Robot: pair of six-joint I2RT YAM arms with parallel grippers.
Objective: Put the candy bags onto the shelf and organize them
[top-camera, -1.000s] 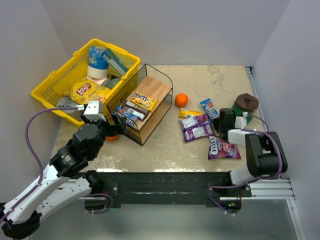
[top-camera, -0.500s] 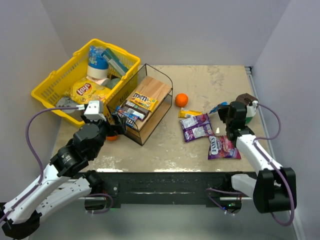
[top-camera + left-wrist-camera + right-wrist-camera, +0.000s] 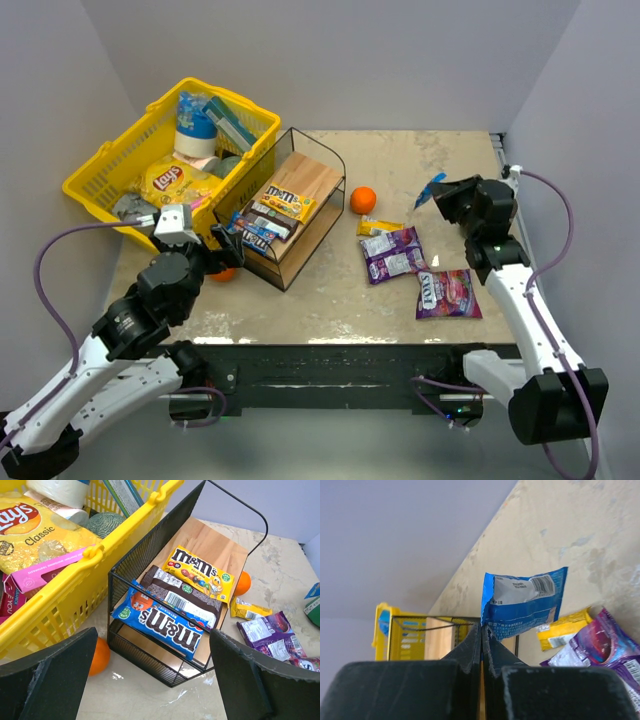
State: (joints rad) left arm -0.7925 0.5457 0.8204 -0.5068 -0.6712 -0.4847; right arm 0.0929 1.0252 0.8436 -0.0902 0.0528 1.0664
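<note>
top view: the right gripper [image 3: 446, 198], in the upper right of the frame, is held above the table [image 3: 330, 295] with its fingers clenched on a blue candy packet [image 3: 431, 187]. in the right wrist view the two fingers [image 3: 470, 650] are seen pressed together on the lower left corner of this packet [image 3: 522, 600], and the rest of it stands clear of them.

the left gripper [image 3: 222, 243], at left centre, is held just beside the near left corner of the shelf [image 3: 318, 172]. its fingers are spread wide, released, with nothing between them. in the left wrist view one finger [image 3: 50, 680] is seen in each bottom corner of the frame, with the shelf [image 3: 220, 555] between and beyond them.

three packets are laid overlapping on the shelf's slanted wooden board: a yellow packet [image 3: 197, 575] uppermost, a brown packet [image 3: 182, 597] in the middle, and a blue m&m's packet [image 3: 160, 622] at the low front edge.

to the right of the shelf, a small yellow packet [image 3: 380, 227], a purple packet [image 3: 392, 242] and a purple-and-pink packet [image 3: 447, 294] are left lying on the table. one orange [image 3: 363, 199] is seen between the shelf and these packets. a second orange [image 3: 222, 273] lies by the shelf's left side, near the yellow basket [image 3: 110, 165] in the upper left, in which a lay's bag [image 3: 172, 182] is seen.
</note>
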